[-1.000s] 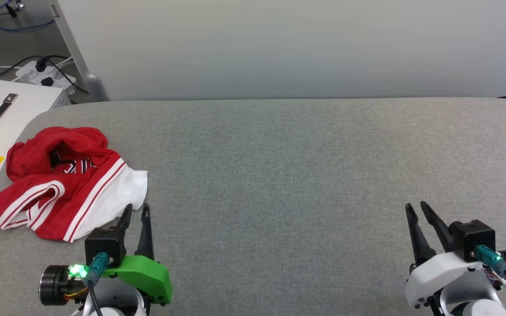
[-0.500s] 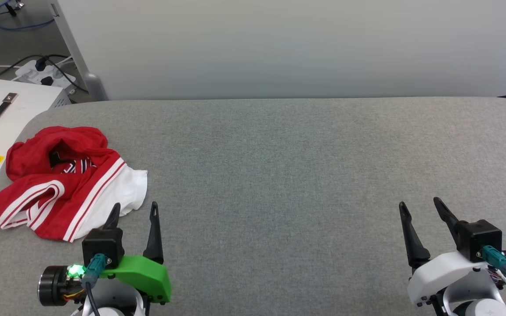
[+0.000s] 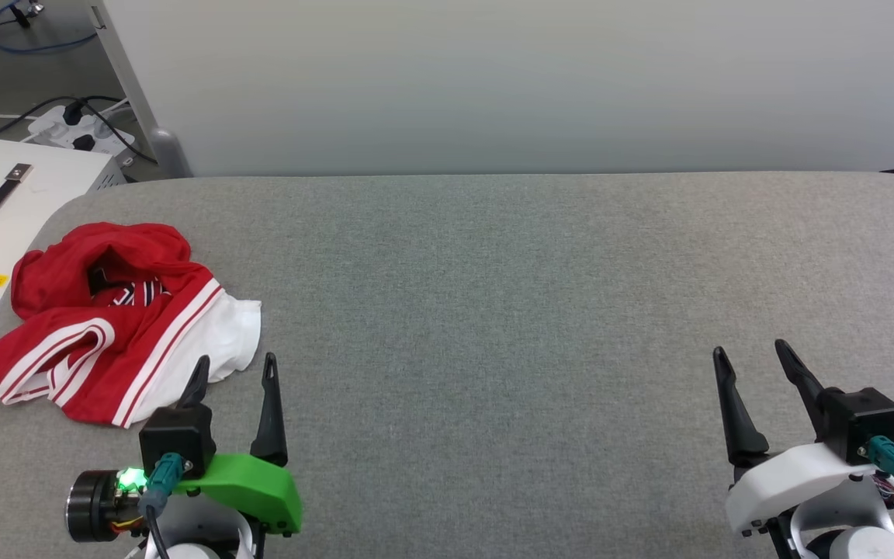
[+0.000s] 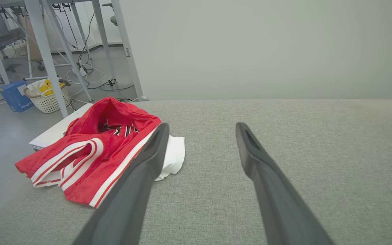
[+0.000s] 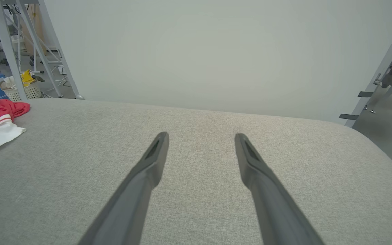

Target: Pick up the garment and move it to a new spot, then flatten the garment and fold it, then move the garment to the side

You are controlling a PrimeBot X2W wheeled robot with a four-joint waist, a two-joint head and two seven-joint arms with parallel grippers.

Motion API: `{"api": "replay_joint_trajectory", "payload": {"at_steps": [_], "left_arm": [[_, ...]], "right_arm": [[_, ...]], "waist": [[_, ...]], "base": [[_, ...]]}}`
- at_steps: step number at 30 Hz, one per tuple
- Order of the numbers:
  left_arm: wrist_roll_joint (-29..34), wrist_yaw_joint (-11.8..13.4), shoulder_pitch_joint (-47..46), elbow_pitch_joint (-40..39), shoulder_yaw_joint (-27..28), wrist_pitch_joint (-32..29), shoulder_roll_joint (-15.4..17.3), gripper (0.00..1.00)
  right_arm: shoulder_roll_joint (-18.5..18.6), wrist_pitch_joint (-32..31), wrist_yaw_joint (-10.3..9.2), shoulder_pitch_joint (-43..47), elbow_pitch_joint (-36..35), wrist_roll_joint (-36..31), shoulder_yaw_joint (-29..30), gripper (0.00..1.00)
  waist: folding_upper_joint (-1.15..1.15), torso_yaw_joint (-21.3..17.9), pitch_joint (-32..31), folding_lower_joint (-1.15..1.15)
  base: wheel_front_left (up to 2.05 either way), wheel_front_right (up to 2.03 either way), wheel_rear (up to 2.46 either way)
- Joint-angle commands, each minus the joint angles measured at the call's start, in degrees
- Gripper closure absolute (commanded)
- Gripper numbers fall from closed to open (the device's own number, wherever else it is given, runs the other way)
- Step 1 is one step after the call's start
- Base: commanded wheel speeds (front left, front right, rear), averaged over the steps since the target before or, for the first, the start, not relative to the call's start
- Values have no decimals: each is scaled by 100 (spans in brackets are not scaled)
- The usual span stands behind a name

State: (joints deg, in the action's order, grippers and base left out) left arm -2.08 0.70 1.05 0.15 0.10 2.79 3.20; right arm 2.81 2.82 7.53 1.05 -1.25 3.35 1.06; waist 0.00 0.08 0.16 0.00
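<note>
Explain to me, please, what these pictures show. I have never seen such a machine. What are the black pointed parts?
This is a two-armed robot. The picture showing both arms comes from its head, looking down; the other two come from cameras on its wrists, looking along the fingers. The black pointed parts are its left gripper and right gripper, both open and holding nothing. On the grey fabric-covered table lies a crumpled red T-shirt with white sleeves, beside the left gripper, not gripped.
</note>
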Motion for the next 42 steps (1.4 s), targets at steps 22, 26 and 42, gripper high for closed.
{"api": "replay_joint_trajectory", "payload": {"at_steps": [22, 26, 42], "left_arm": [[-240, 9, -30, 55, -31, 307, -13, 0], [-269, 8, -33, 76, -33, 355, -14, 0], [-364, 52, -18, 194, -55, 547, -18, 0]], "right_arm": [[4, 317, -2, 134, -188, 318, 45, 0], [4, 364, -2, 156, -199, 320, 46, 0], [5, 553, -2, 225, -242, 333, 24, 0]], "waist": [[0, 10, 5, 0], [0, 13, 3, 0], [0, 5, 8, 0]], "base": [[0, 0, 0], [0, 0, 0], [0, 0, 0]]}}
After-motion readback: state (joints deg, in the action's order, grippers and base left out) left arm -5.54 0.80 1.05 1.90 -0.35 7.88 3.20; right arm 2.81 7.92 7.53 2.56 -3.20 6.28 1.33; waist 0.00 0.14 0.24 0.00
